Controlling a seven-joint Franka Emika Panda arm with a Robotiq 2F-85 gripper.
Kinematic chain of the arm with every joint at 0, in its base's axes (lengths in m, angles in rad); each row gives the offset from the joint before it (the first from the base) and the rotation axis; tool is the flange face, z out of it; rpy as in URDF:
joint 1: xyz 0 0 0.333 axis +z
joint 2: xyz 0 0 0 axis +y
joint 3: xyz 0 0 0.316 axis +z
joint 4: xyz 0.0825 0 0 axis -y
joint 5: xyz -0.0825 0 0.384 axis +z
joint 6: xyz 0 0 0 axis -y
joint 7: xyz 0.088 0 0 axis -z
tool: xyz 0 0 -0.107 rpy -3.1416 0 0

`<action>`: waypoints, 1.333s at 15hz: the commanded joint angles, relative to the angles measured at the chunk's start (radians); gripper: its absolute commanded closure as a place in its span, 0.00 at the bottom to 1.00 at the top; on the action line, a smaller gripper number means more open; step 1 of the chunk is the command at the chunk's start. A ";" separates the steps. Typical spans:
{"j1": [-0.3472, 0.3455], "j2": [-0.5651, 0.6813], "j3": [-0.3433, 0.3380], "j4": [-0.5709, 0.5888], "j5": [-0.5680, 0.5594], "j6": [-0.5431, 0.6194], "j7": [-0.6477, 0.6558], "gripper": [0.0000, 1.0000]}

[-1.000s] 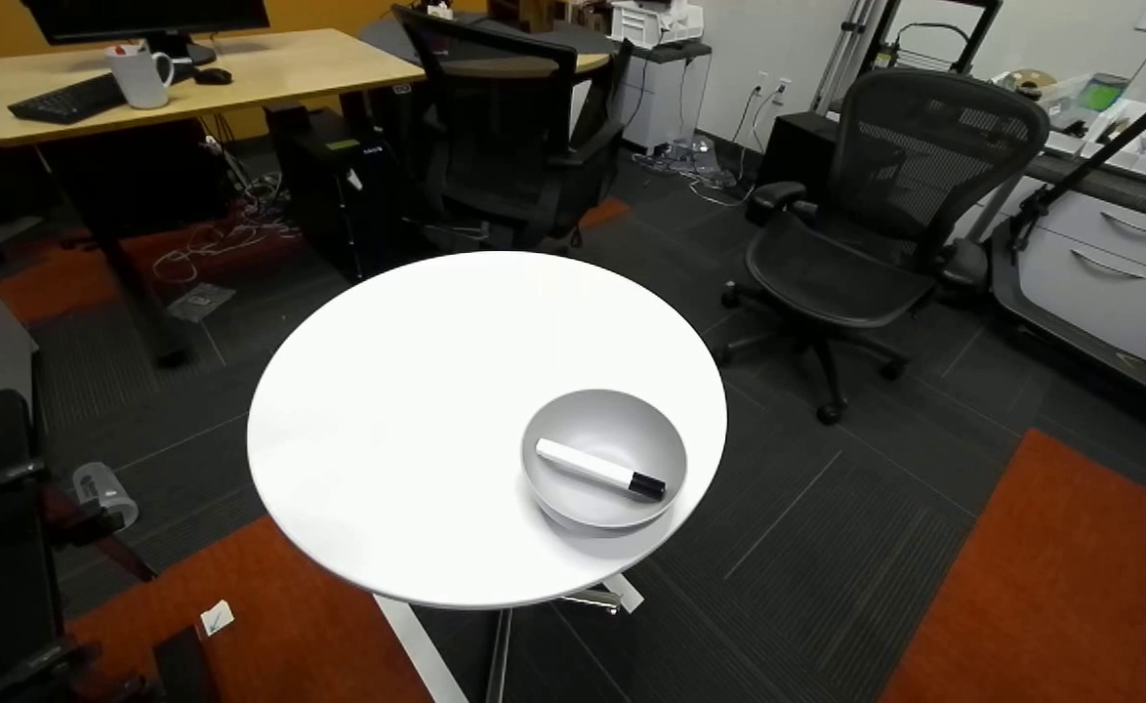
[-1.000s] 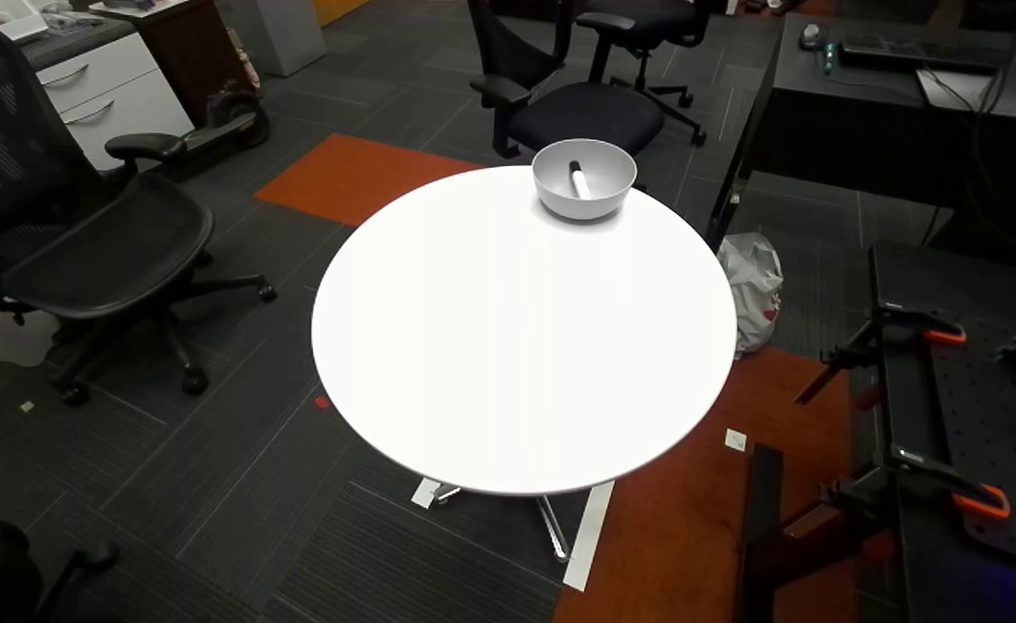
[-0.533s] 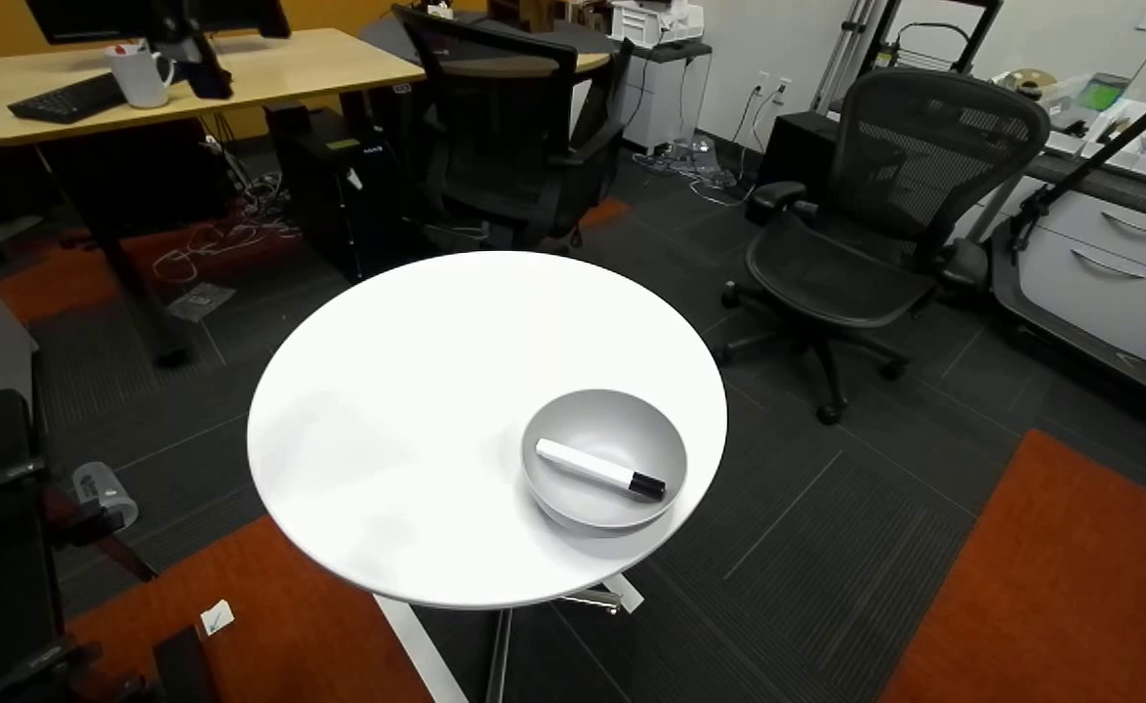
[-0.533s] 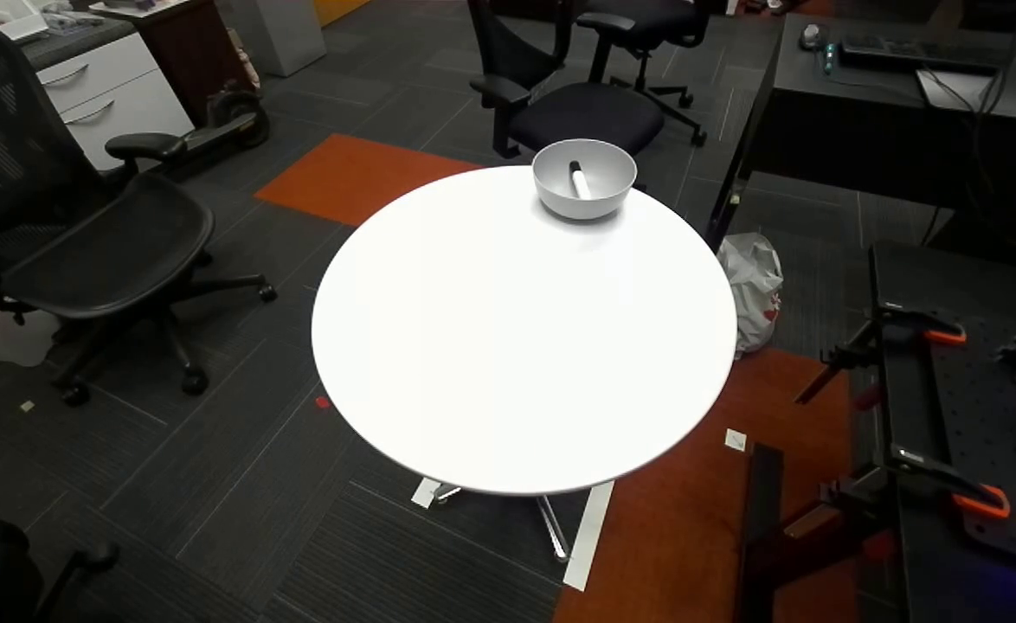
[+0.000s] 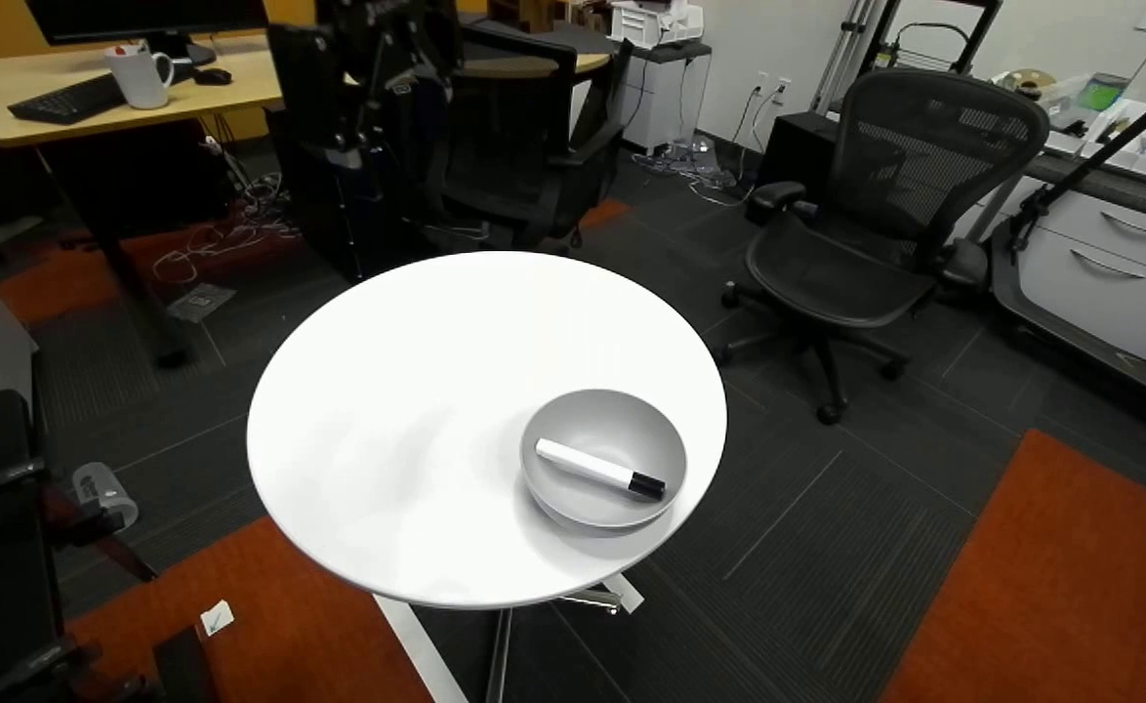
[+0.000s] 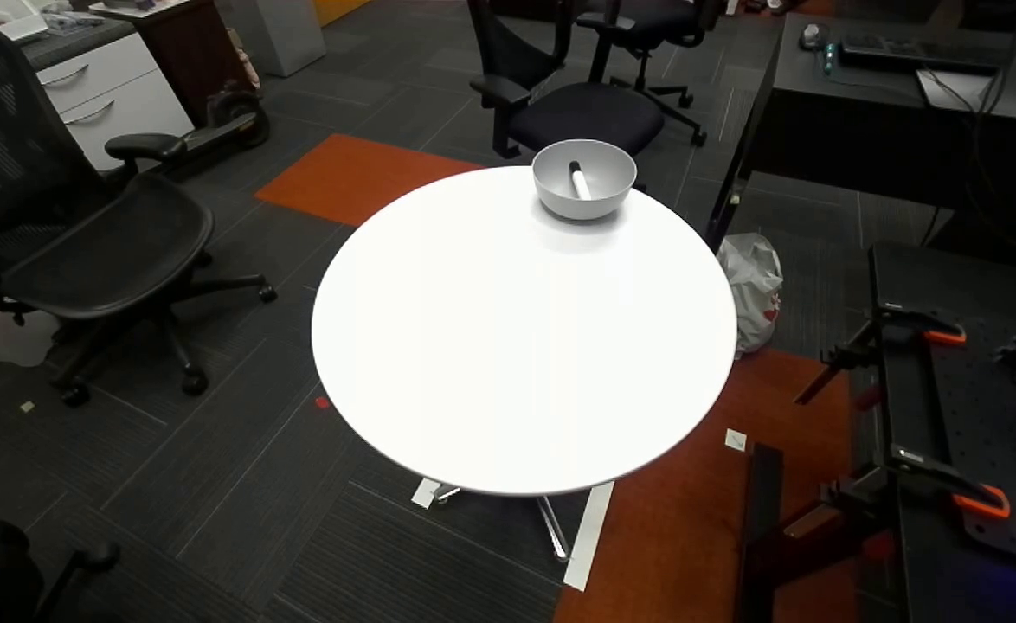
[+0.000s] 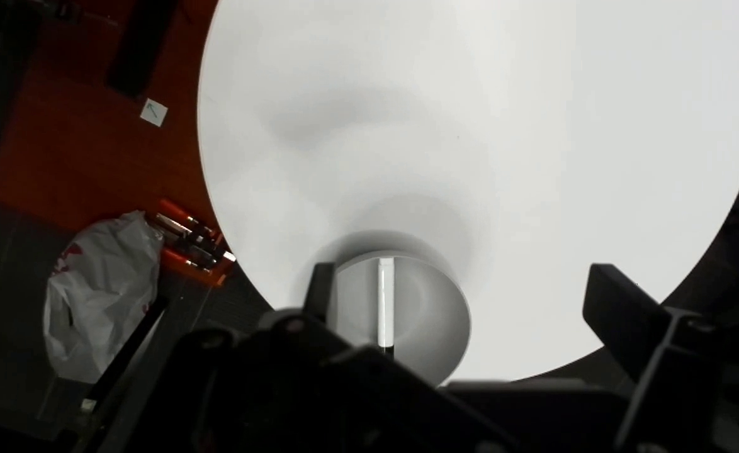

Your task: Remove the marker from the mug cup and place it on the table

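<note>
A slim white, black-ended marker (image 7: 386, 305) lies in a round grey bowl (image 7: 432, 314) on the round white desk (image 7: 596, 157). In the wrist view it runs crosswise to the jaws' closing line, below them and nearer the jaw at that view's left; they're wide apart, holding nothing. A square white floor tag (image 7: 153, 112) bears an arrow; I can make out no lettering.

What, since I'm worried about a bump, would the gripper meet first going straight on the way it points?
Probably the rim of the grey bowl, or the white tabletop beside it: in the wrist view, the open gripper points down near that edge, but depth is unclear.
</note>
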 commanded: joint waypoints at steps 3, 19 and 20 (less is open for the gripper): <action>0.036 0.203 -0.071 0.161 -0.037 0.033 0.132 0.00; 0.084 0.593 -0.214 0.378 -0.067 0.065 0.284 0.00; 0.085 0.607 -0.222 0.389 -0.070 0.070 0.295 0.00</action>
